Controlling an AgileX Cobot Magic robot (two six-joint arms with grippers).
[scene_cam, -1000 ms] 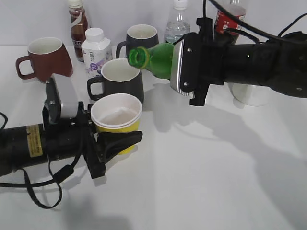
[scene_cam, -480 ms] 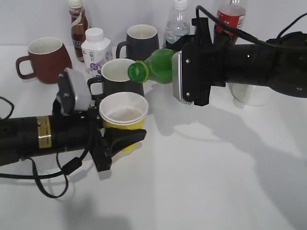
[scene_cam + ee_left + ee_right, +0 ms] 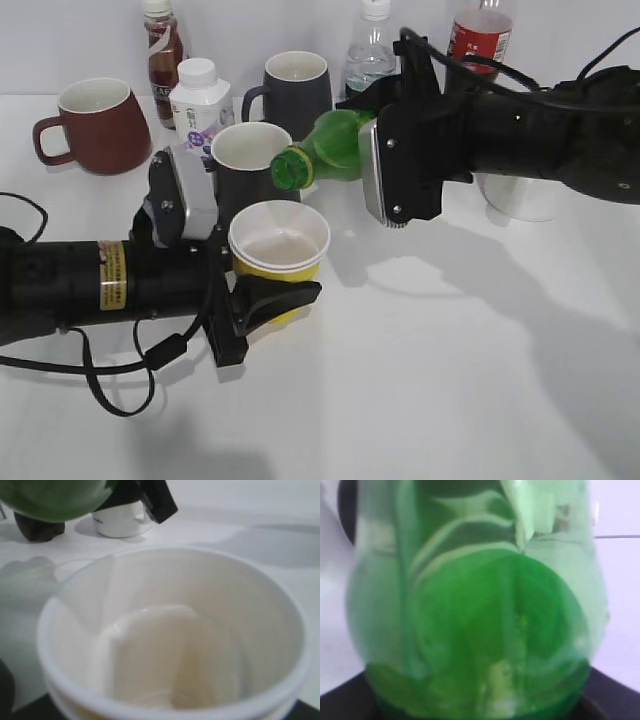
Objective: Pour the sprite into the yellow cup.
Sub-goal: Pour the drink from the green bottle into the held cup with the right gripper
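Note:
My left gripper (image 3: 262,290) is shut on the yellow cup (image 3: 279,248), held upright just above the table. The cup's white inside fills the left wrist view (image 3: 170,645) and looks empty. My right gripper (image 3: 372,165) is shut on the sprite (image 3: 330,145), a green bottle tipped down to the left. Its open neck (image 3: 290,170) hangs just above the cup's far rim. The bottle's green body fills the right wrist view (image 3: 475,620) and shows at the top left of the left wrist view (image 3: 55,497). No liquid shows leaving the neck.
A dark mug (image 3: 247,160) stands right behind the cup. Further back stand another dark mug (image 3: 295,85), a dark red mug (image 3: 95,125), a white milk bottle (image 3: 196,95), a brown bottle (image 3: 163,45), a water bottle (image 3: 370,55) and a cola bottle (image 3: 478,35). A white cup (image 3: 520,195) stands right.
My left gripper has carried the yellow cup rightward, under the bottle's neck. My right gripper has tipped the sprite further down, and its neck has dropped toward the cup.

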